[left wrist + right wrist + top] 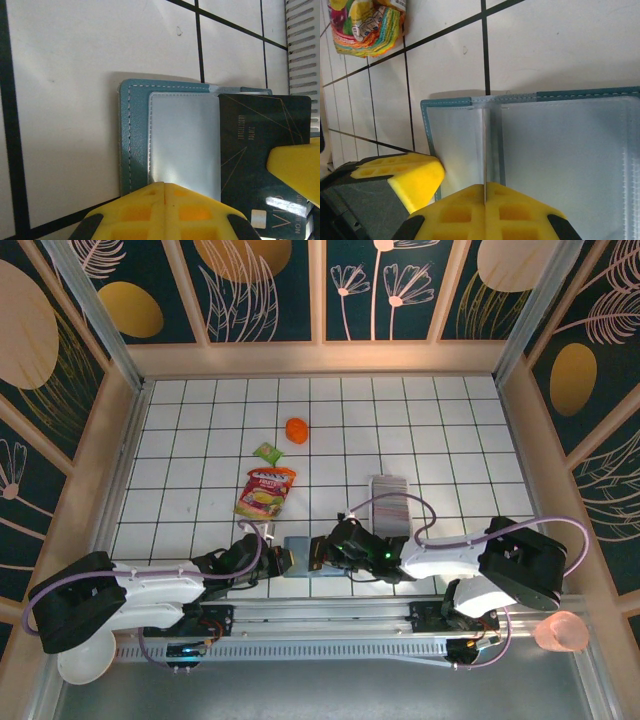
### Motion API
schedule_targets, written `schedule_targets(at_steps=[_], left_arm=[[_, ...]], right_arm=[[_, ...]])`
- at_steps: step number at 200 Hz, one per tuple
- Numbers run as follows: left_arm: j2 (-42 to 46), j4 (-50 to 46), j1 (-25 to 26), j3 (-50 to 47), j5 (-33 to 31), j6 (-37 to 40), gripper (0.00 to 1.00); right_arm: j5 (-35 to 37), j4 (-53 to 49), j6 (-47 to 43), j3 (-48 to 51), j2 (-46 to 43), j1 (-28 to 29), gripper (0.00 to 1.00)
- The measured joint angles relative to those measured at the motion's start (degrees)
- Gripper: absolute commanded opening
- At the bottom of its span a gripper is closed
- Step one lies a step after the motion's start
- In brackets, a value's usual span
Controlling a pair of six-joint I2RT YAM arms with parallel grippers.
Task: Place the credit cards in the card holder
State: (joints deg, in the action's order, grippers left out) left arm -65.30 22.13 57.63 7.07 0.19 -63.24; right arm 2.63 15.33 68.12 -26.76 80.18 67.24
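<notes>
Right claw (pixel 485 187) pinches credit card (pixel 257 147) edge-on; left wrist shows its dark face.

You have bright, even light from above on the white surface (pixel 420 420). The card holder (pixel 134 150) throws a soft shadow beyond its edge, its inner face shows glare, and the left claw (pixel 164 192) looks blurred up close.
</notes>
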Motion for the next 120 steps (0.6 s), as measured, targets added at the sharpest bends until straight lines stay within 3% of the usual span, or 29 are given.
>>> schedule_targets(at_steps=[120], left_arm=[[-0.6, 0.8, 0.0, 0.0, 0.0, 0.0, 0.00]], right_arm=[[-1.2, 6.8, 2.5, 3.3, -1.1, 0.0, 0.00]])
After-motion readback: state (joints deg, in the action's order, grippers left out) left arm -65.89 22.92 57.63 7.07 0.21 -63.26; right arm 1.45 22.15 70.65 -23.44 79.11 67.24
